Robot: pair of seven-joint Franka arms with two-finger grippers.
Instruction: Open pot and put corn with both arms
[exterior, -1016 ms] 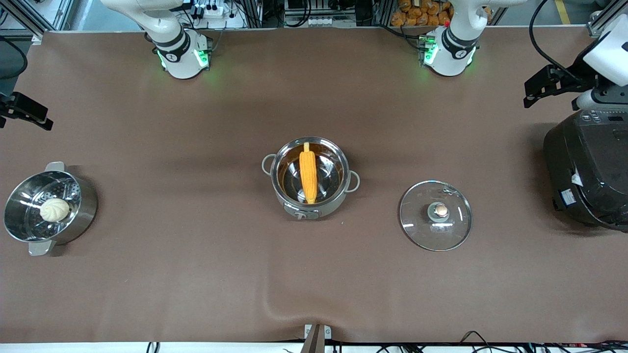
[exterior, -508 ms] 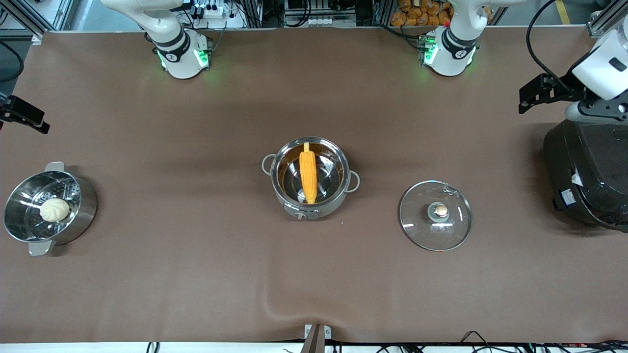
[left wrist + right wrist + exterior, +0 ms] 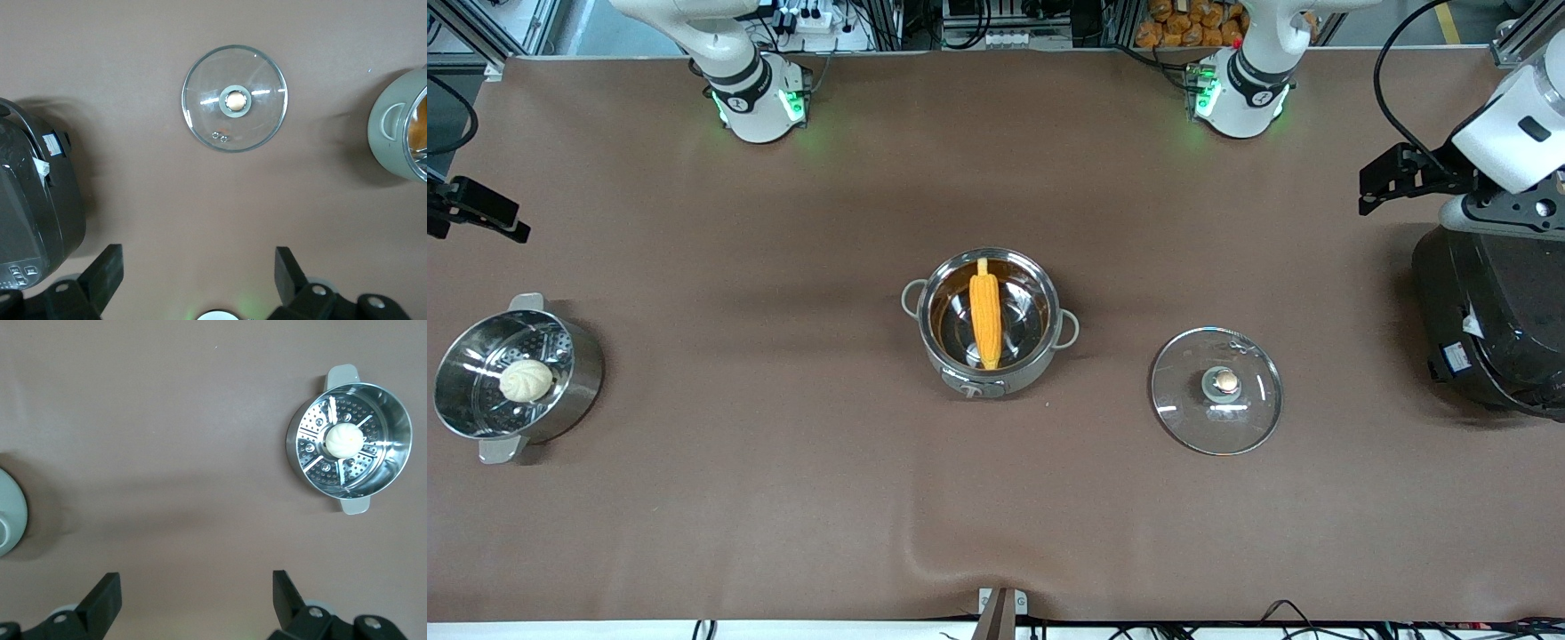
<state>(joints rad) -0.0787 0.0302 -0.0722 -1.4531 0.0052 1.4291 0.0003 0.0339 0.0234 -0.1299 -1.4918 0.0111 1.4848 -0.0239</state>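
The steel pot (image 3: 1040, 356) stands open at the table's middle, with the yellow-orange corn (image 3: 985, 318) lying inside it. Its glass lid (image 3: 1183, 418) with the tan knob lies flat on the table beside the pot, toward the left arm's end; it also shows in the left wrist view (image 3: 203, 120), with the pot's edge (image 3: 393, 143). My left gripper (image 3: 1383, 180) (image 3: 198, 273) is open and empty, high over the table by the rice cooker. My right gripper (image 3: 482, 212) (image 3: 193, 600) is open and empty, high over the right arm's end of the table.
A large black rice cooker (image 3: 1489, 311) (image 3: 30, 200) stands at the left arm's end. A steel steamer pot (image 3: 578, 391) (image 3: 313, 477) holding a white bun (image 3: 526, 380) (image 3: 343, 440) stands at the right arm's end. The brown cloth has a wrinkle (image 3: 925, 547) near the front edge.
Both grippers have shifted a little at their ends of the table, the left one slightly toward the middle. The pot, corn and lid have not moved.
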